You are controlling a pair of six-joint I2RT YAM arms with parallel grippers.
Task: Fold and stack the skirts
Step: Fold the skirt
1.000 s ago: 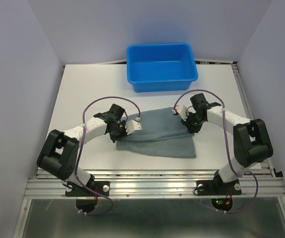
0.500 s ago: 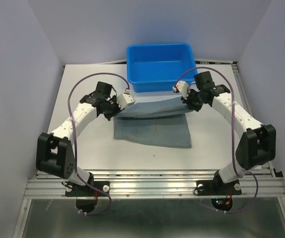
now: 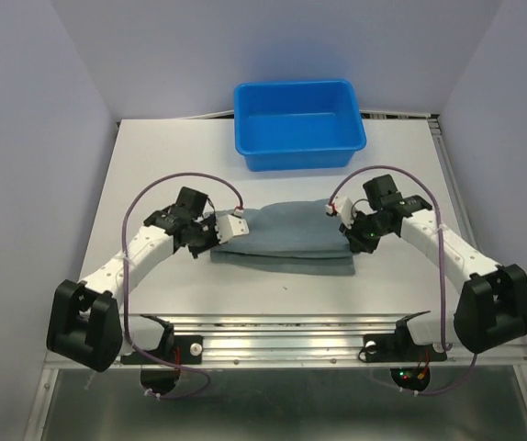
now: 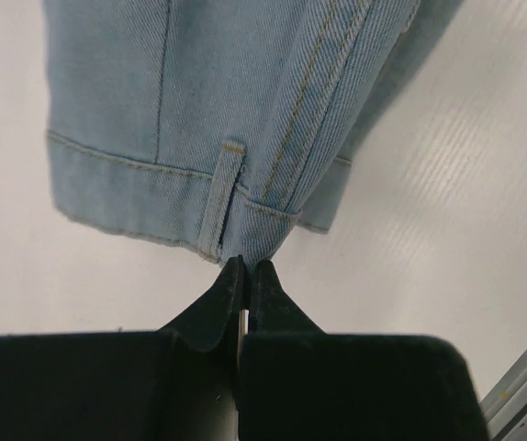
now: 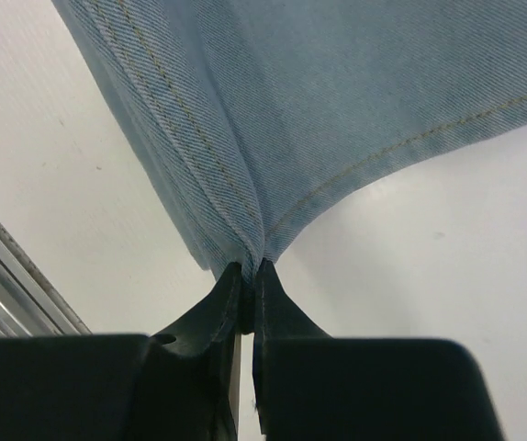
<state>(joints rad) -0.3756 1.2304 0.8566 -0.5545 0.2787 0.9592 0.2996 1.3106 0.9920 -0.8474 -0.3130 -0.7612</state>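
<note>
Top external: folded skirt (image 3: pixel 286 237) lies lengthwise left-right.

Folded grey-blue skirt (image 3: pixel 286 241), partly lifted by both grippers

Bright, even, diffuse light, faint soft shadows beside the skirt (image 3: pixel 286 234); crisp views, wrist foregrounds near-black.
</note>
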